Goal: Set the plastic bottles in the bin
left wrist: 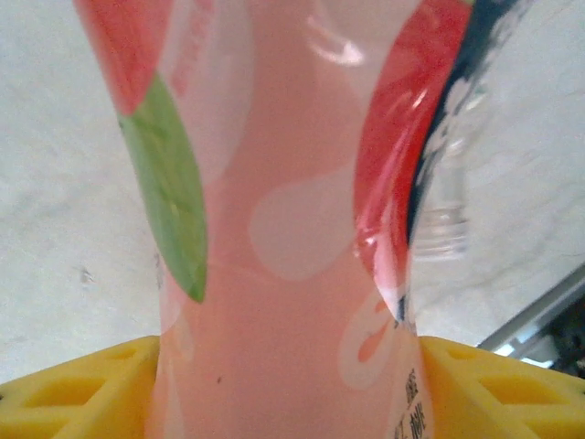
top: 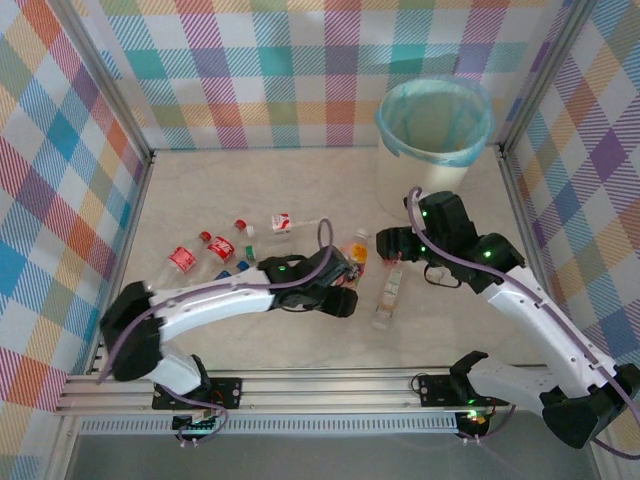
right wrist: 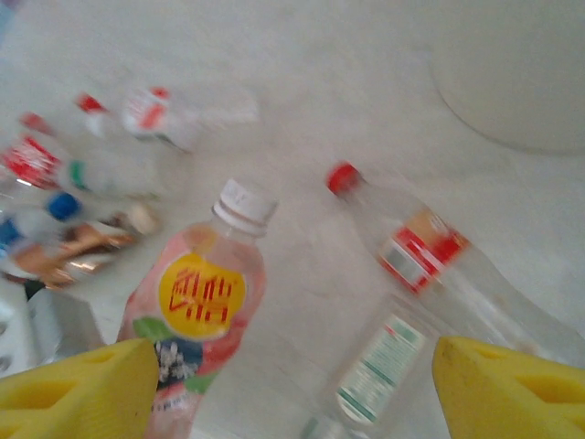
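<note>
The left gripper [left wrist: 288,389] clasps the pink bottle [left wrist: 274,229] between its jaws; the smooth, soft wall may slip out when lifted. The right gripper [right wrist: 292,384] hangs open, empty.

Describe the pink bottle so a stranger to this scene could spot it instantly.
From the white bin with the blue liner at the far right of the table, look nearer, to the scattered bottles. The pink bottle sits in the left gripper; unlike its clear neighbours, it has a pink body, white cap and yellow label patch.
</note>
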Tool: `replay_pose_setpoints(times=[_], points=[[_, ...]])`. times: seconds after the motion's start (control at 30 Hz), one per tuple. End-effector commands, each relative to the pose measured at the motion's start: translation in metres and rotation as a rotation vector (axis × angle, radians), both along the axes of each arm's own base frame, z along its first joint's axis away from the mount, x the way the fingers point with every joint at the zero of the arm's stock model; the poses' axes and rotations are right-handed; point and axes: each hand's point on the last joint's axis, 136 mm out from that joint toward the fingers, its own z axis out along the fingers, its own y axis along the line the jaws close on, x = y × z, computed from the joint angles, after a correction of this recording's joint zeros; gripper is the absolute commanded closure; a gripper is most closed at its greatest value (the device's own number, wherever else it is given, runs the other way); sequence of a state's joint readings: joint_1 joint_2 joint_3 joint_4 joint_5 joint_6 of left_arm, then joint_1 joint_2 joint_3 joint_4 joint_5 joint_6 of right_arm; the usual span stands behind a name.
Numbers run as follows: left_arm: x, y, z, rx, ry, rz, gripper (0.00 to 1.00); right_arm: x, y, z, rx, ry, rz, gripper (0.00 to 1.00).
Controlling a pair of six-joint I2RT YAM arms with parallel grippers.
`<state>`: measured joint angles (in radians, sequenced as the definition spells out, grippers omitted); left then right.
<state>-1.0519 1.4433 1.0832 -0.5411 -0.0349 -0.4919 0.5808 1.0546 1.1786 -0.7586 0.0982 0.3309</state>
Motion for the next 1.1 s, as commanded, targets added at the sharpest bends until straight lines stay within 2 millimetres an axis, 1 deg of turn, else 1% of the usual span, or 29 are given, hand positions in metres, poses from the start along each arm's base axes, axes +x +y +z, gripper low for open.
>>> replay_pose_setpoints(times=[0.0,0.13,0.23,0.3,0.4,0.47,0.53,0.73,0.83,0.9,0.93,1.0,1.07], points=[[0.01,0.014,0.046,-0.056,-0.236,-0.056,0.34,0.006,0.028,0.06,0.207,-0.145,0.086,0.2],[0.008,0.029,0.088,-0.08,-0.412,-0.15,0.33,0.002,0.057,0.101,0.361,-0.193,0.214,0.19],[0.005,0.035,0.107,-0.093,-0.488,-0.203,0.33,-0.005,0.078,0.122,0.449,-0.173,0.323,0.19],[0.002,0.036,0.112,-0.097,-0.509,-0.232,0.33,-0.008,0.088,0.13,0.481,-0.157,0.376,0.2],[-0.002,0.035,0.116,-0.112,-0.511,-0.254,0.34,-0.011,0.096,0.134,0.504,-0.135,0.425,0.24],[-0.004,0.032,0.118,-0.133,-0.505,-0.264,0.35,-0.011,0.098,0.133,0.506,-0.12,0.429,0.3],[-0.006,0.03,0.119,-0.15,-0.498,-0.264,0.35,-0.011,0.099,0.131,0.502,-0.106,0.434,0.38],[-0.006,0.034,0.123,-0.163,-0.498,-0.247,0.36,-0.009,0.099,0.125,0.478,-0.084,0.425,0.55],[-0.006,0.036,0.127,-0.163,-0.503,-0.24,0.35,-0.01,0.098,0.127,0.473,-0.089,0.424,0.61],[-0.006,0.037,0.132,-0.163,-0.508,-0.235,0.35,-0.009,0.096,0.131,0.469,-0.097,0.415,0.67],[-0.006,0.037,0.135,-0.165,-0.512,-0.235,0.34,-0.009,0.095,0.134,0.467,-0.103,0.412,0.71],[-0.005,0.037,0.144,-0.176,-0.529,-0.232,0.31,-0.008,0.093,0.14,0.463,-0.119,0.404,0.73],[-0.002,0.039,0.156,-0.188,-0.557,-0.214,0.23,-0.006,0.089,0.149,0.446,-0.15,0.386,0.73]])
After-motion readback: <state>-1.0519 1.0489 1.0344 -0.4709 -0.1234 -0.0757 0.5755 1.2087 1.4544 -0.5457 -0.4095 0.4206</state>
